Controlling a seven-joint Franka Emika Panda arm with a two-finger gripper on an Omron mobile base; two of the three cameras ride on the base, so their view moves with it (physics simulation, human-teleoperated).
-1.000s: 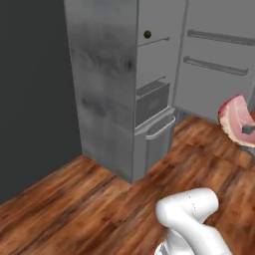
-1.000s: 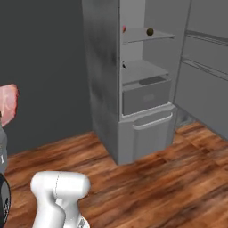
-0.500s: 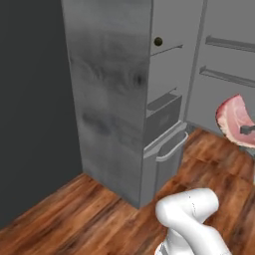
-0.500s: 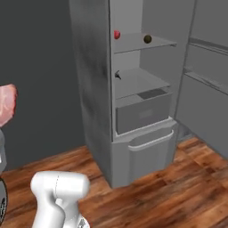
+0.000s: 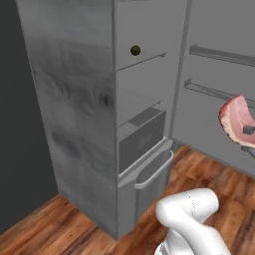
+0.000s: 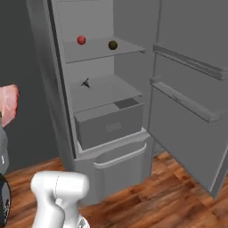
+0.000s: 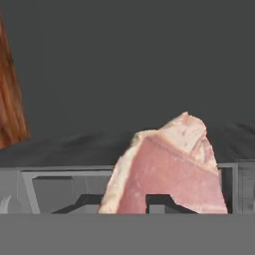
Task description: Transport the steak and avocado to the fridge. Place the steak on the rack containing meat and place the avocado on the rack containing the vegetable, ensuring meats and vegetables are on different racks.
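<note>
The steak (image 7: pixel 169 174), a pink slab with a pale rim, sits between the fingertips of my gripper (image 7: pixel 124 203), which is shut on it. The steak (image 5: pixel 238 119) hangs in the air at the right edge of the left base view, in front of the open door, and shows as the steak (image 6: pixel 8 104) at the left edge of the right base view. The fridge (image 6: pixel 58 111) stands open. On its upper shelf (image 6: pixel 124 48) lies the avocado (image 6: pixel 112 45), also seen as the avocado (image 5: pixel 135 50), beside a small red ball (image 6: pixel 81 40).
A small dark thing (image 6: pixel 85 83) lies on the lower shelf (image 6: pixel 111 91). Below it are a grey drawer (image 6: pixel 111 127) and a bottom bin (image 6: pixel 120 164). The open door (image 6: pixel 191 89) with its racks swings out on the right. The floor is wood (image 5: pixel 45 234).
The base has driven closer to the fridge, so the whole picture has shifted and the fridge looms larger. The steak stays in the shut gripper.
</note>
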